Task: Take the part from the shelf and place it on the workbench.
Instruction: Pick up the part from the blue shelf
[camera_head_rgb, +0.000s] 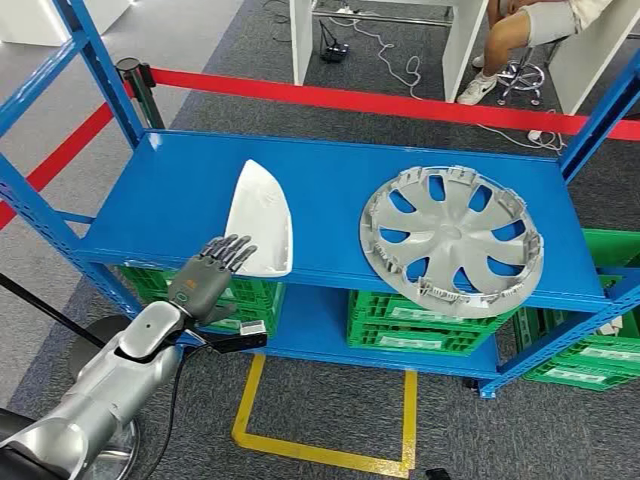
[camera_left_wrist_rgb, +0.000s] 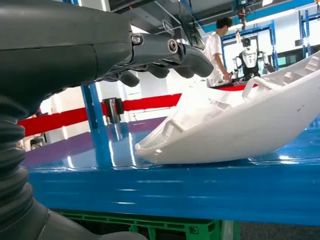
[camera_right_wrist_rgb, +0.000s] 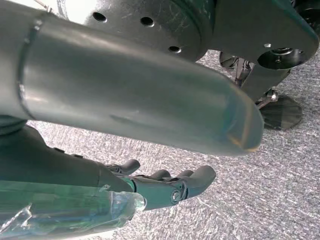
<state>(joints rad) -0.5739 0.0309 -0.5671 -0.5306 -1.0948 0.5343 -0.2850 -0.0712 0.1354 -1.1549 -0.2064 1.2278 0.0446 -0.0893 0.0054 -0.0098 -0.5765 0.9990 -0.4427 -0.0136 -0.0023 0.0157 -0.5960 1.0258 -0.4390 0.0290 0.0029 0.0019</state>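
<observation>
Workshop, blue steel shelving (camera_head_rgb: 317, 190), green crates (camera_head_rgb: 407, 325), red barrier tape (camera_head_rgb: 362, 100)

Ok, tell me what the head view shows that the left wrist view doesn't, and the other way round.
Head view alone: the grey hubcap lying flat on the right of the blue shelf, green crates on the level below, and yellow tape on the floor. Left wrist view alone: the ribbed hollow inside of the white cover, a person in white and another robot far behind. Both share: the left robot hand, fingers stretched out, close to the white cover at the shelf's front edge but not gripping it, and the red barrier tape.
</observation>
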